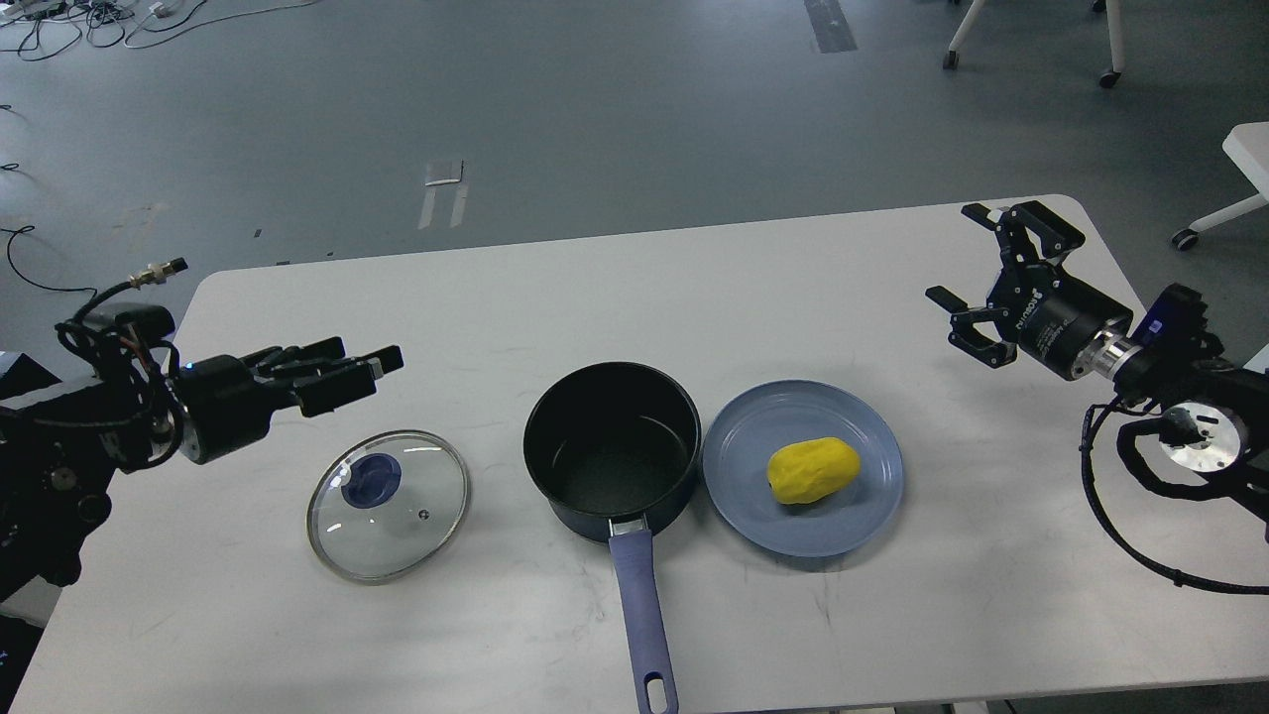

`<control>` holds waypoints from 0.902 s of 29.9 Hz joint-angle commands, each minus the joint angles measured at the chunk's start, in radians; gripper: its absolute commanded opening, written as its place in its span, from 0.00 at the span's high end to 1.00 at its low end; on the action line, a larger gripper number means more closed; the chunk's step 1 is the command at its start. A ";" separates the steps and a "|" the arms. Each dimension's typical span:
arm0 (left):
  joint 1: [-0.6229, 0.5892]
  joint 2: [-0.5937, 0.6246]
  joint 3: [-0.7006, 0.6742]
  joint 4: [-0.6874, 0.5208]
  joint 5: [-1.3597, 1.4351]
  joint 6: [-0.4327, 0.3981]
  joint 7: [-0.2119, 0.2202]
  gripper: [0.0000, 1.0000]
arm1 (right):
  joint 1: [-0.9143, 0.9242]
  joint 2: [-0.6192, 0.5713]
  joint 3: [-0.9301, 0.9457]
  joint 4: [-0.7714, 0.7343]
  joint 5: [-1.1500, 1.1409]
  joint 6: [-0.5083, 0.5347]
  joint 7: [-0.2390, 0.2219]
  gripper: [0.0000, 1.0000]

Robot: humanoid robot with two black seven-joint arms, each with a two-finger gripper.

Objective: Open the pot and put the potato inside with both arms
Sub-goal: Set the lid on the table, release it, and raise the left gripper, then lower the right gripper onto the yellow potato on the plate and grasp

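Here: one pot [612,451], one potato [813,471], one lid [388,504].

Navy pot [612,451], periwinkle handle [642,620], yellow potato [813,471], blue-grey plate [739,486], white table [694,288].

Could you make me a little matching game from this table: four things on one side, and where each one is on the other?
Things:
1. potato
2. glass lid
3. pot
4. right gripper

Places or states:
A. flat on the table, left of the pot
B. open, above the table's right end
C. on the blue plate
D. uncovered and empty

Pairs: 1-C, 2-A, 3-D, 4-B
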 commanded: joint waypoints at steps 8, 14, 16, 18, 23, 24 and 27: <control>-0.103 -0.015 -0.006 0.012 -0.868 -0.179 0.000 0.02 | 0.433 -0.132 -0.316 0.196 -0.516 0.000 0.000 0.00; -0.100 -0.043 -0.020 0.038 -0.963 -0.153 0.000 0.02 | 0.704 -0.094 -0.561 0.329 -0.851 0.000 0.000 0.00; -0.095 -0.043 -0.020 0.038 -0.977 -0.157 0.000 0.02 | 0.765 -0.058 -0.635 0.378 -0.957 0.000 0.000 0.00; -0.094 -0.044 -0.020 0.038 -0.985 -0.160 0.000 0.02 | 0.814 -0.038 -0.702 0.426 -1.054 0.000 0.000 0.00; -0.094 -0.047 -0.020 0.038 -0.986 -0.165 0.000 0.02 | 0.856 0.038 -0.830 0.469 -1.268 0.000 0.000 0.00; -0.094 -0.049 -0.020 0.038 -0.986 -0.165 0.000 0.02 | 0.856 0.063 -0.856 0.463 -1.323 0.000 0.000 0.00; -0.092 -0.049 -0.020 0.038 -0.986 -0.165 0.000 0.02 | 0.857 0.115 -0.927 0.455 -1.421 -0.068 0.000 0.00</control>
